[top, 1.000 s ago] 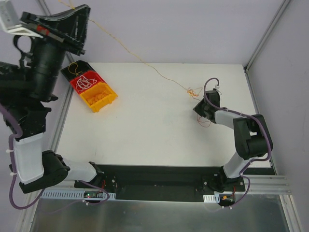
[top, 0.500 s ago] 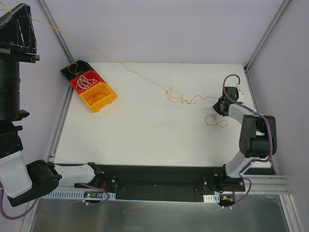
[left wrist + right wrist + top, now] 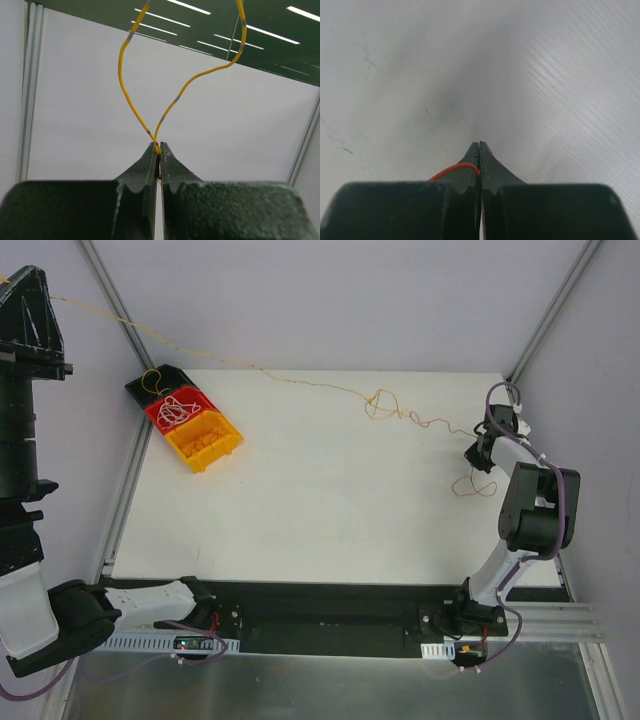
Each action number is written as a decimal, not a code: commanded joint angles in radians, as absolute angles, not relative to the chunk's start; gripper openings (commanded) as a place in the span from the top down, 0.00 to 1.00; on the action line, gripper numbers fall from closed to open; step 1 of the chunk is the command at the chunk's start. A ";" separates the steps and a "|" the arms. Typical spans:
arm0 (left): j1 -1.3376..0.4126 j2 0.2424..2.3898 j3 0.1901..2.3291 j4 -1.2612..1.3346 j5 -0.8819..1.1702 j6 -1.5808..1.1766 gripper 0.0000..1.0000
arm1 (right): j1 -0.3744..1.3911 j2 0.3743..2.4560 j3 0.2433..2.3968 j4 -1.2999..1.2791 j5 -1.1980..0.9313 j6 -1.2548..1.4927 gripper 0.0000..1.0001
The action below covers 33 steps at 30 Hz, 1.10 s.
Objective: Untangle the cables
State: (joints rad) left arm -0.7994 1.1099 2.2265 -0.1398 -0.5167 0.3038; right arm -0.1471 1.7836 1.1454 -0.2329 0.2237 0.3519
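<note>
A thin yellow cable (image 3: 210, 357) runs taut from my left gripper (image 3: 12, 282), raised high at the far left, to a small tangle (image 3: 381, 405) hanging over the back of the white table (image 3: 300, 510). From the tangle an orange cable (image 3: 440, 425) leads to my right gripper (image 3: 476, 453) near the table's right edge, and a loose loop (image 3: 470, 486) lies beside it. In the left wrist view my gripper (image 3: 159, 145) is shut on two yellow strands (image 3: 120, 55). In the right wrist view my gripper (image 3: 479, 144) is shut on an orange strand (image 3: 455, 166).
Three small bins stand in a row at the back left: a black bin (image 3: 162, 373) with a yellow strand, a red bin (image 3: 196, 395) with white strands, a yellow bin (image 3: 225, 445) with orange strands. Metal frame posts (image 3: 545, 315) rise at the back corners.
My right gripper has moved right with the orange cable. The tangle has slid back, and its strands have spread out. My left arm has swung to the far left.
</note>
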 commanded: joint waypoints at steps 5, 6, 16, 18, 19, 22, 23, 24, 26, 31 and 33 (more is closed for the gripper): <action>-0.807 1.147 2.186 -0.094 -0.630 0.397 1.00 | -0.136 1.784 1.238 -0.328 0.302 0.272 1.00; -0.807 1.152 2.197 -0.094 -0.655 0.435 1.00 | -0.143 1.793 1.250 -0.336 0.316 0.267 1.00; -0.805 1.032 2.126 -0.078 -0.793 0.614 1.00 | -0.152 1.881 1.384 -0.393 0.362 0.224 0.99; -0.807 1.026 2.080 -0.078 -0.824 0.623 1.00 | -0.153 1.894 1.405 -0.406 0.380 0.216 0.99; -0.805 1.025 2.054 -0.077 -0.830 0.620 1.00 | -0.158 1.899 1.414 -0.411 0.385 0.212 1.00; -0.807 1.019 1.968 -0.077 -0.854 0.618 1.00 | -0.173 1.911 1.449 -0.428 0.396 0.203 1.00; -0.807 1.022 1.942 -0.075 -0.882 0.638 1.00 | -0.178 1.919 1.478 -0.437 0.403 0.199 1.00; -0.807 1.023 1.913 -0.071 -0.909 0.658 1.00 | -0.179 1.928 1.498 -0.442 0.408 0.186 1.00; -0.807 1.014 1.887 -0.071 -0.975 0.695 1.00 | -0.179 1.951 1.551 -0.457 0.439 0.161 1.00; -0.805 0.887 1.853 -0.136 -1.019 0.677 1.00 | -0.184 2.037 1.699 -0.500 0.475 0.132 1.00; -0.807 0.848 1.861 -0.192 -1.026 0.654 1.00 | -0.186 2.072 1.750 -0.511 0.477 0.124 1.00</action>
